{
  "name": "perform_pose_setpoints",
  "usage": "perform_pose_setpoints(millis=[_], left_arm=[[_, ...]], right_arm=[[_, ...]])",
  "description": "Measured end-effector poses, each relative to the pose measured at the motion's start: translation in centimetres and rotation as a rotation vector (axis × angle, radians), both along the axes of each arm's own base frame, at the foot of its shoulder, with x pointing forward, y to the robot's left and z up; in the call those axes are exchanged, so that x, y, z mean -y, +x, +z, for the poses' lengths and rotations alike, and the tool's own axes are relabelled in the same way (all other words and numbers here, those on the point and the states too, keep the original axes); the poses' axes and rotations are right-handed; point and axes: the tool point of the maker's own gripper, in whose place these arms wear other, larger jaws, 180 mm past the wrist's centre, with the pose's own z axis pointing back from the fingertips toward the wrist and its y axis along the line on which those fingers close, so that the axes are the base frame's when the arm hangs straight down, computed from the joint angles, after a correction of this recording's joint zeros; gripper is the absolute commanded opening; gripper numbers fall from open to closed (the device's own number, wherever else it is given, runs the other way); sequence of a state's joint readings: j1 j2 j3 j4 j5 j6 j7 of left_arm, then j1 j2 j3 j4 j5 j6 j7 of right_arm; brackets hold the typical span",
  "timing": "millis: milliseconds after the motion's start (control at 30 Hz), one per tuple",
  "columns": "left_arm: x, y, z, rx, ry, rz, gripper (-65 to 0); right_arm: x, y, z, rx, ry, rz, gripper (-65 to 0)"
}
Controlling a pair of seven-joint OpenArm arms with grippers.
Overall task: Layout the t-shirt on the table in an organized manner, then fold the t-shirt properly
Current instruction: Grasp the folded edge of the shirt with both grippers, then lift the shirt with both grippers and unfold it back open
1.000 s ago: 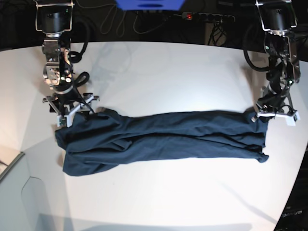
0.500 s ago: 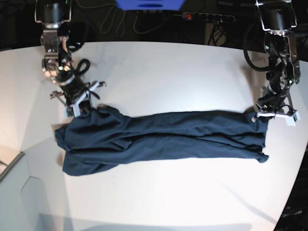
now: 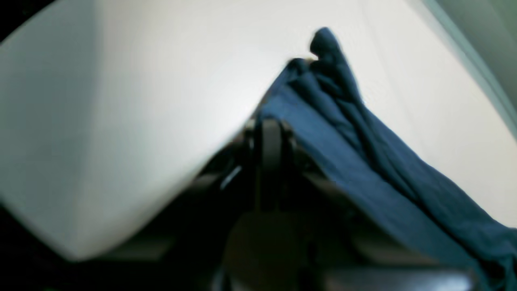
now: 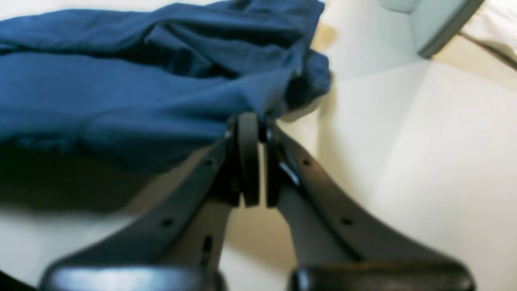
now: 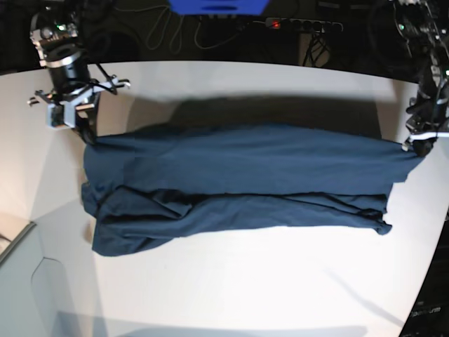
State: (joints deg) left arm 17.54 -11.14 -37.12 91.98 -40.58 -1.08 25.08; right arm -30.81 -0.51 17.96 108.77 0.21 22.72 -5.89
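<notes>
The dark navy t-shirt (image 5: 238, 175) stretches across the white table (image 5: 231, 281) from left to right. Its far edge is lifted and pulled taut between both grippers. Its near part lies bunched on the table. My right gripper (image 5: 90, 137), at the left of the base view, is shut on the shirt's far left corner, as the right wrist view shows (image 4: 256, 121) with the fabric (image 4: 141, 81). My left gripper (image 5: 414, 145), at the right of the base view, is shut on the far right corner. The left wrist view shows this gripper (image 3: 270, 125) and its fabric (image 3: 363, 153).
A power strip (image 5: 302, 24), cables and a blue object (image 5: 217, 5) lie beyond the table's far edge. A grey panel (image 5: 14, 242) sits off the table's near left edge. The table's right edge curves in close to my left arm.
Both grippers have risen and moved toward the far side with the shirt's corners. The far edge has lifted and the shirt now spreads wider from front to back.
</notes>
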Motion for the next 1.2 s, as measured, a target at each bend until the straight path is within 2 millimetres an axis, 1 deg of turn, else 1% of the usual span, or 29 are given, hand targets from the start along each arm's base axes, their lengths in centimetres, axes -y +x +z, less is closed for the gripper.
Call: perform_pose_setpoints(millis=[67, 133, 267, 367, 400, 433, 500, 567, 700, 767, 833, 900, 1033, 1100, 1133, 1200], left_arm=[[-0.7, -1.2, 0.2, -0.004, 0.006, 0.034, -64.8], [-1.0, -1.8, 0.1, -0.012, 0.011, 0.043, -64.8], [-1.1, -2.0, 0.0, -0.014, 0.009, 0.046, -64.8], [-1.1, -1.8, -0.1, -0.013, 0.008, 0.049, -64.8], [-1.0, -1.6, 0.0, -0.01, 0.006, 0.046, -64.8], [-0.8, -1.0, 0.2, 0.002, -0.001, 0.042, -64.8], [0.0, 1.2, 1.2, 0.046, -0.002, 0.024, -64.8], [0.9, 3.6, 2.0, 0.091, -0.012, -0.016, -64.8], [3.0, 9.1, 3.7, 0.169, -0.054, -0.064, -64.8], [3.7, 12.3, 5.5, 0.221, -0.066, -0.09, -64.8], [4.4, 15.4, 6.6, 0.244, -0.076, -0.11, -64.8], [5.7, 18.4, 8.4, 0.277, -0.09, -0.157, -64.8], [7.6, 23.7, 12.3, 0.348, -0.11, -0.213, -64.8], [7.9, 26.3, 13.1, 0.33, -0.124, -0.214, -64.8], [8.3, 27.5, 13.9, 0.336, -0.135, -0.224, -64.8], [9.2, 29.8, 16.4, 0.36, -0.147, -0.246, -64.8]], right_arm=[[0.0, -0.8, 0.5, 0.001, -0.007, 0.002, -65.0], [-0.2, -2.0, 0.2, -0.022, -0.009, 0.009, -65.0], [-0.5, -3.9, 0.2, -0.007, 0.002, 0.019, -65.0], [-2.0, -3.8, 0.1, 0.001, 0.03, 0.05, -65.0], [-2.2, -3.6, 0.2, 0.007, 0.035, 0.055, -65.0], [-2.2, -3.0, 0.4, 0.021, 0.035, 0.055, -65.0], [-1.9, -1.2, 1.0, 0.061, 0.025, 0.053, -65.0], [-1.8, 1.1, 1.8, 0.098, 0.021, 0.051, -65.0], [-1.7, 7.2, 3.9, 0.138, -0.006, 0.093, -65.0], [-1.4, 10.6, 5.5, 0.176, -0.007, 0.08, -65.0], [-1.0, 13.5, 6.1, 0.145, -0.03, 0.095, -65.0], [0.1, 16.3, 8.0, 0.163, -0.058, 0.076, -65.0], [1.3, 21.3, 11.9, 0.213, -0.05, 0.058, -65.0], [2.6, 23.6, 12.9, 0.204, -0.062, 0.039, -65.0], [3.2, 24.7, 13.7, 0.21, -0.065, 0.027, -65.0], [4.2, 26.7, 16.1, 0.246, -0.078, 0.018, -65.0]])
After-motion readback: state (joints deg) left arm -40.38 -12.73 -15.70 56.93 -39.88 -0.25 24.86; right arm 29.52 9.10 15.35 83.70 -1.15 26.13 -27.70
